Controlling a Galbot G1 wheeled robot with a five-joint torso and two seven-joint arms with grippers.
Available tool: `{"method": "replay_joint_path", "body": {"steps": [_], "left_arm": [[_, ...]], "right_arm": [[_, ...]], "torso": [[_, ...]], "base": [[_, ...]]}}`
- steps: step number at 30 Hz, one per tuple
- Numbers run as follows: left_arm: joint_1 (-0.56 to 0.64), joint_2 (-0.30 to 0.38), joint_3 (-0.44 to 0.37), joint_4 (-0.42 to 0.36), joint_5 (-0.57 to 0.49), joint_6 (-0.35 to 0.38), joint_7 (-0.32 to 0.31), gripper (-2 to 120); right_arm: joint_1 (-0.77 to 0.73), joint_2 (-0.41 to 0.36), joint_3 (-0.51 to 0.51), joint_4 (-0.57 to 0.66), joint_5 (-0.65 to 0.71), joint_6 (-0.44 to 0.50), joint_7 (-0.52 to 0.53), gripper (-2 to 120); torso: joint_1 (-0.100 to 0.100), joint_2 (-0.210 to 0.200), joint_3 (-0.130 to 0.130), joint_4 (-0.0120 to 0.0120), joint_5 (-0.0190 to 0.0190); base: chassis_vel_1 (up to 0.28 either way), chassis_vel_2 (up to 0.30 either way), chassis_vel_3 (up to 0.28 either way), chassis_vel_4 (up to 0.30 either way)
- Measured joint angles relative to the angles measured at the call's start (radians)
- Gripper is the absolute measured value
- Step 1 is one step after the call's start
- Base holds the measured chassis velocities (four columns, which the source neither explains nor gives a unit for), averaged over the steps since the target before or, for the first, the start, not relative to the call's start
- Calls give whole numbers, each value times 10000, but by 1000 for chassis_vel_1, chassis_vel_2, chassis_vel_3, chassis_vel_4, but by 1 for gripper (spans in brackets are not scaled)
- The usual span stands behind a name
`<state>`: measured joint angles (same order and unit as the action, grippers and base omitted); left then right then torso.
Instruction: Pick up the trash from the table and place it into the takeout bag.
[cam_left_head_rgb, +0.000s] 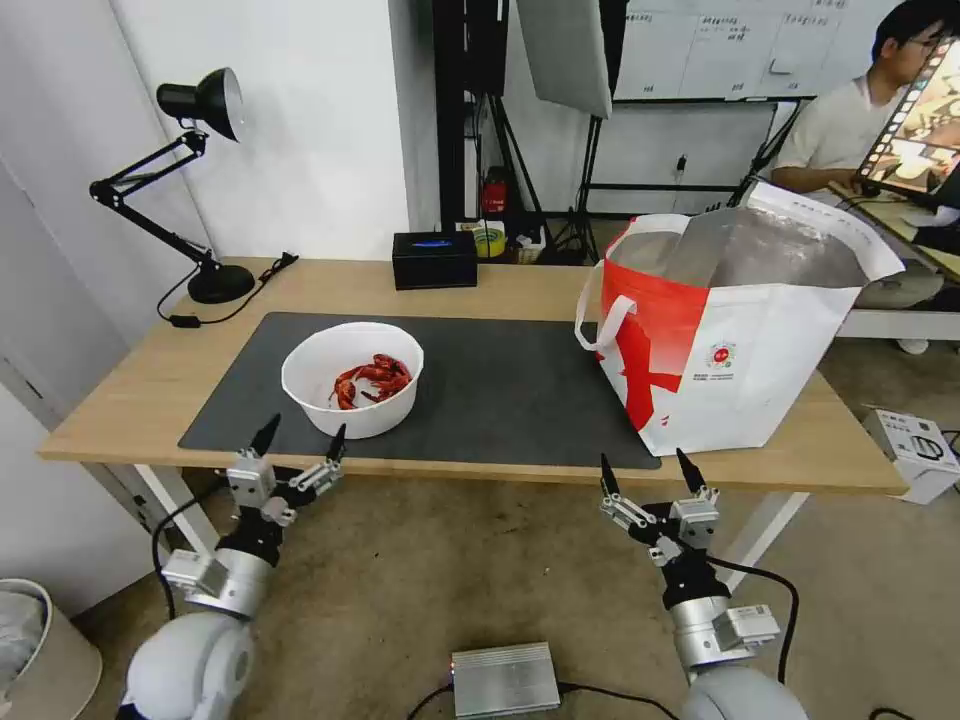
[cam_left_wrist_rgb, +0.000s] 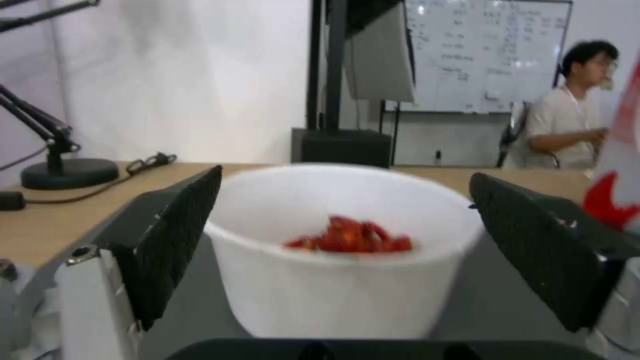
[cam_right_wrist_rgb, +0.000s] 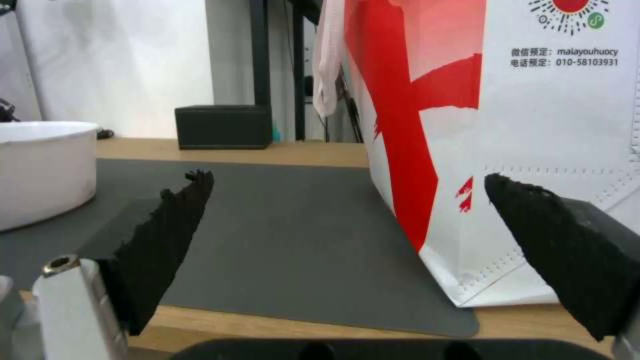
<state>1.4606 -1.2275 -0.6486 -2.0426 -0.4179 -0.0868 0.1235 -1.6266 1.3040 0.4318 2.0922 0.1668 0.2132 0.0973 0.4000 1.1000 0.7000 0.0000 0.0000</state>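
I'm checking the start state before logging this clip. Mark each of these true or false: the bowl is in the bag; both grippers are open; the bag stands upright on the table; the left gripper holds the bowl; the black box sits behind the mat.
1. The white round bowl with red crayfish shells lies inside the white-and-red takeout bag. False: it stands on the dark grey mat.
2. The left gripper and right gripper are open. True.
3. The bag stands upright on the light-wood table. True.
4. The left gripper holds the bowl. False: it hangs at the table's near edge, short of the bowl.
5. The black tissue box sits behind the mat. True.
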Motion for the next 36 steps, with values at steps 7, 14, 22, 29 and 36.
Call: {"method": "replay_joint_path", "body": {"steps": [7, 14, 22, 29, 36], "left_arm": [[-459, 716, -91, -34, -626, 427, -310, 100], [-834, 1362, -93, 146, -1098, 671, -494, 100], [-1738, 2374, 395, 541, -1485, 1034, -554, 100], [-3230, 3695, 1173, 1203, -2188, 1677, -538, 100], [-4357, 4461, 1994, 1877, -2880, 2826, -200, 100]], "right_arm": [[0, 0, 1, 0, 3, 6, -2, 100], [0, -1, 1, 0, 5, 10, -4, 100], [1, -2, 1, 1, 7, 10, -5, 100], [1, -2, 1, 1, 9, 11, -5, 100], [1, -2, 1, 1, 9, 11, -5, 100]], "torso": [[0, -1, 0, -2, -1], [0, 0, 0, 0, -2], [0, -1, 0, 1, -3], [0, -2, 1, 0, -1], [0, -1, 1, 1, 1]], "base": [[0, 0, 0, 0], [0, 0, 0, 0], [0, 0, 0, 0], [0, 0, 0, 0], [0, 0, 0, 0]]}}
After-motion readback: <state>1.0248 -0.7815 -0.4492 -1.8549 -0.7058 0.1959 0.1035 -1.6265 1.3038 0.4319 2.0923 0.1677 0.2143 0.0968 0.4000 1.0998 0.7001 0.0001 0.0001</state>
